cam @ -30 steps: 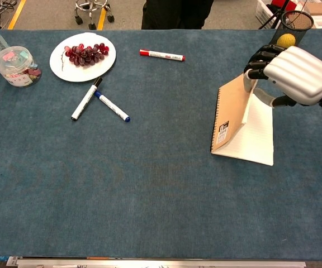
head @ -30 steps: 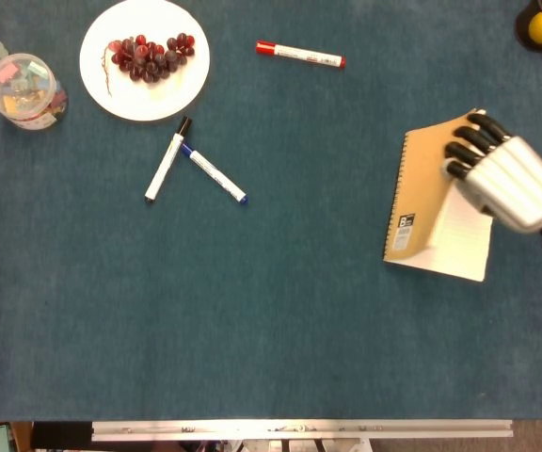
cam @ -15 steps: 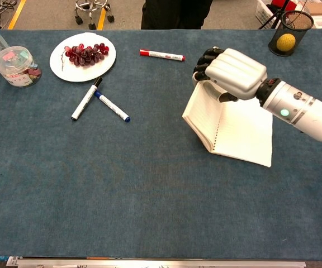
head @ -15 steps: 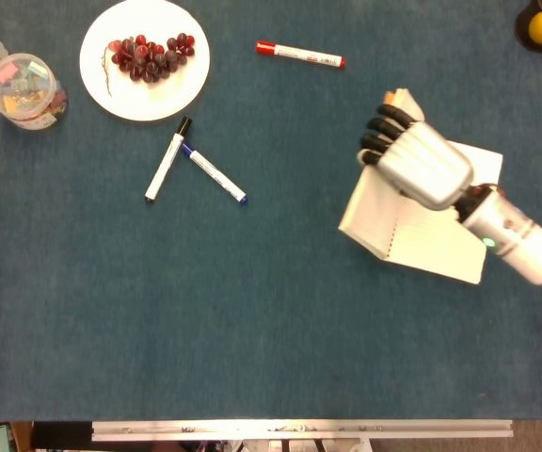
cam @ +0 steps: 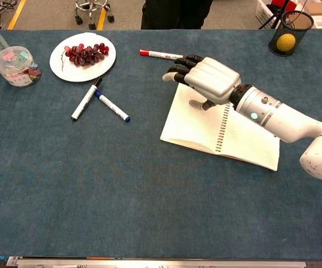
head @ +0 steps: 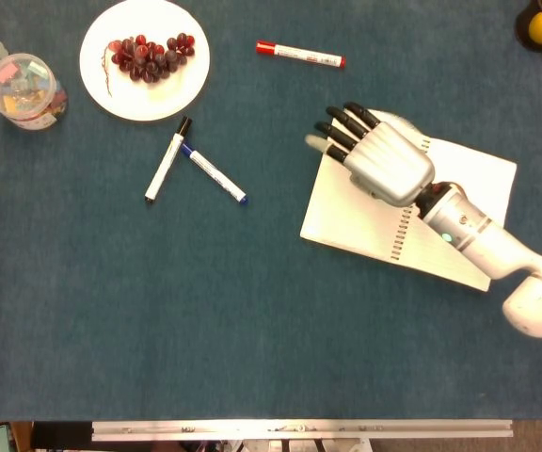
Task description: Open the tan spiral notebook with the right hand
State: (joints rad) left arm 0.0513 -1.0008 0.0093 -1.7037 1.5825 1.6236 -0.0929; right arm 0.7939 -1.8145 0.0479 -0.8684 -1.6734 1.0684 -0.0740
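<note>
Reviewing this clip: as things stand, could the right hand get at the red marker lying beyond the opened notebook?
Probably yes. The right hand holds nothing, fingers extended over the open notebook, and the red marker lies just beyond its fingertips with only bare tabletop between them.

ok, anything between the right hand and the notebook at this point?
Nothing visible. The right hand is over the left page of the notebook, which lies open and flat on the table; the chest view suggests the thumb touches the paper. The nearest other thing, the red marker, lies beyond the notebook's far edge, clear of it.
</note>
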